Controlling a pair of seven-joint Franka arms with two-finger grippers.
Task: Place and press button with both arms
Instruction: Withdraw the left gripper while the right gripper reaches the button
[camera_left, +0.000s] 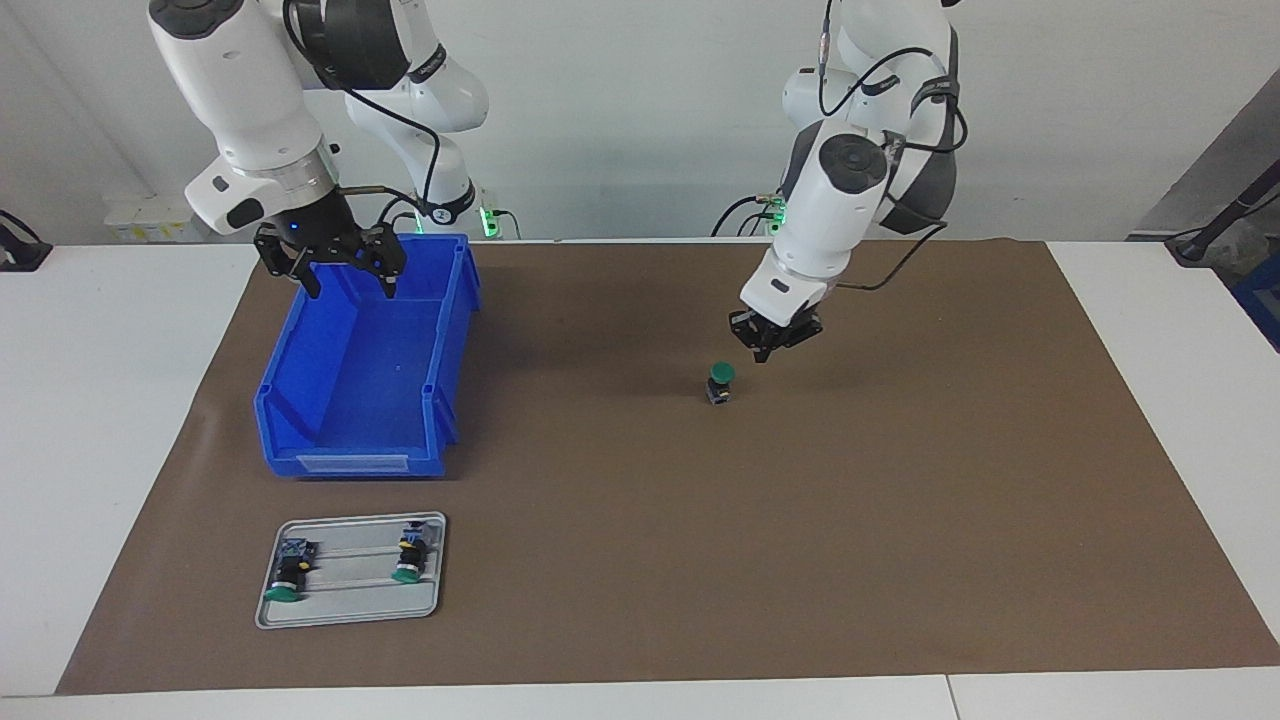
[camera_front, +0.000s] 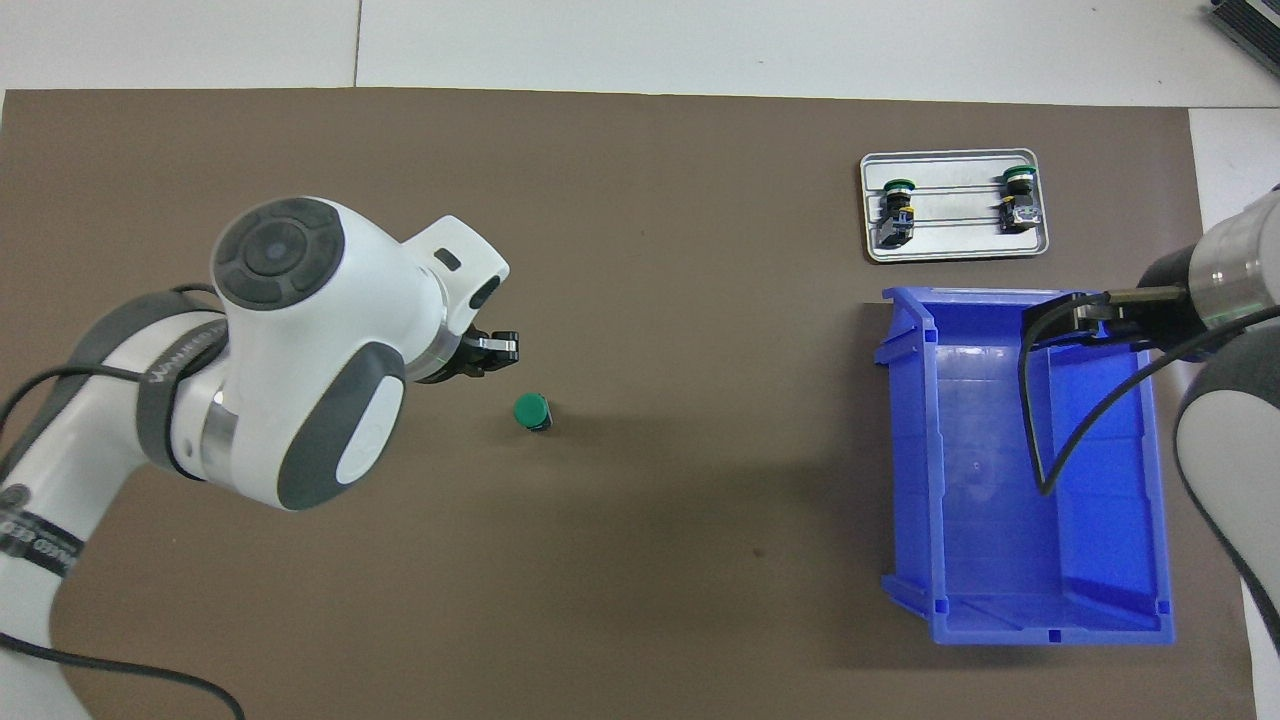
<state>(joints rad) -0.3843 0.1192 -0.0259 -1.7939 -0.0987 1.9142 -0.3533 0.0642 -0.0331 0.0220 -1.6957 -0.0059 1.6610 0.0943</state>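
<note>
- button: green cap up, standing upright on its blue-grey block end, on the brown mat, roughly mid-table, toward the left arm's end; nothing touches it
- left gripper: fingertips together, nothing between them; hangs well above the mat near the button, tilted down toward it, a clear gap between tip and green cap
- left arm: white with dark grey joint covers, bent over the mat; in the overhead view its big wrist housing covers most of the gripper
- right gripper: fingers spread wide apart, holding nothing; up in the air over the blue bin, above the bin's end nearer the metal tray
- right arm: reaches in from its own end of the table, black cable looping down over the bin
- blue bin: open-top plastic storage bin, on the mat toward the right arm's end, well apart from the button; inside shows only bare blue floor
- metal tray: small grey tray on the mat, farther from the robots than the bin, just beside the bin's label end
- two spare push buttons lie on their sides in the tray, one at each end, green caps pointing away from the robots
- white table shows around the mat's edges
</note>
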